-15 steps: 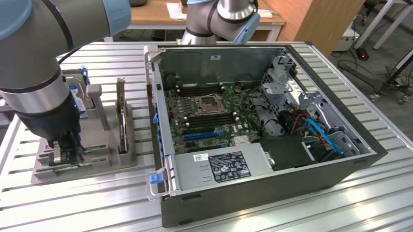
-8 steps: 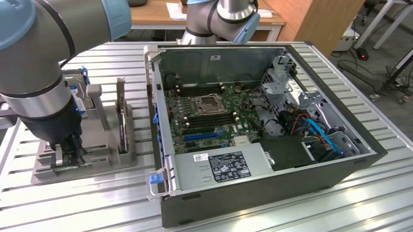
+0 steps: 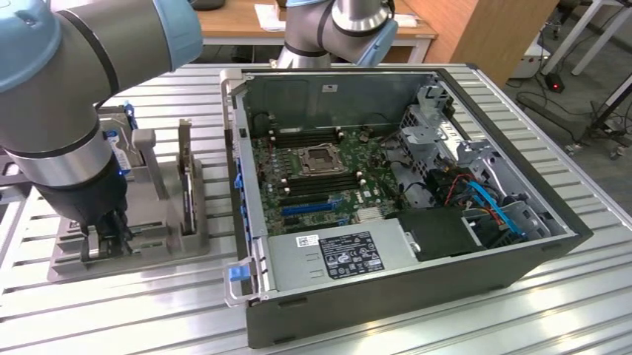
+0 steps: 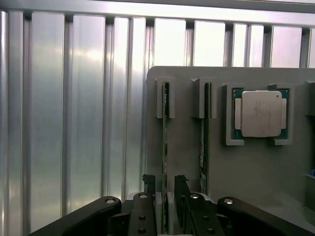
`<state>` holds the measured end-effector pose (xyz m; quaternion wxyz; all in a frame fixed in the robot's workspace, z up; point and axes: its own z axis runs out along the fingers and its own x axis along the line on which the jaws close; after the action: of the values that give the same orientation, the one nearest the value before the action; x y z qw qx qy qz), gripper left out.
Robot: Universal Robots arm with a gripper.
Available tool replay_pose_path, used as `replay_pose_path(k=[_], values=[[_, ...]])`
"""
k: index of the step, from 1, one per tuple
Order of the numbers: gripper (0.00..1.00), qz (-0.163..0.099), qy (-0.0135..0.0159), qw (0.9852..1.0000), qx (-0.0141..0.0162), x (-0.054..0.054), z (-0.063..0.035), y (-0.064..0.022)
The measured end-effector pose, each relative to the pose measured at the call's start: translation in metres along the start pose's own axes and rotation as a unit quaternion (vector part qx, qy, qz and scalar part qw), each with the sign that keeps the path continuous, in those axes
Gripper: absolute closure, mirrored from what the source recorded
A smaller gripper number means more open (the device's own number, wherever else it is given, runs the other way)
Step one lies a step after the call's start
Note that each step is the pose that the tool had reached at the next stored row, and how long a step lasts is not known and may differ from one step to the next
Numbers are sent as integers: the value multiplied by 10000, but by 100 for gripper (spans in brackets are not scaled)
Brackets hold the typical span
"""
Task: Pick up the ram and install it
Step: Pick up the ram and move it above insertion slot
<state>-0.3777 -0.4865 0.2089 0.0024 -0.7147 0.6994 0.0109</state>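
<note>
The ram (image 4: 165, 142), a thin green stick, stands on edge in a slot of the grey holder (image 4: 256, 167). A second stick like it (image 4: 203, 137) stands one slot over. My gripper (image 4: 165, 189) is open and straddles the near end of the first stick, one black fingertip (image 4: 149, 181) on each side with a gap to the board. In the exterior view the gripper (image 3: 106, 240) reaches down into the holder (image 3: 148, 248) at that view's left. The open computer case (image 3: 553, 244) lies beside it, with dark memory slots (image 3: 321, 183) flanking the processor socket (image 3: 321, 159).
A processor (image 4: 261, 113) lies in a pocket of the holder. A dark expansion card (image 3: 185, 177) stands upright in the holder, between my arm and the case. The ribbed aluminium table (image 3: 553, 310) surrounds everything. Another arm's base (image 3: 336, 29) stands behind the case.
</note>
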Motion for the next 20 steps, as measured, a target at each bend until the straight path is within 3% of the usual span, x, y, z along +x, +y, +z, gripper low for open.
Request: replay_pose_path(k=[20], values=[[71,-16,0,10000,0,3,103,-17]])
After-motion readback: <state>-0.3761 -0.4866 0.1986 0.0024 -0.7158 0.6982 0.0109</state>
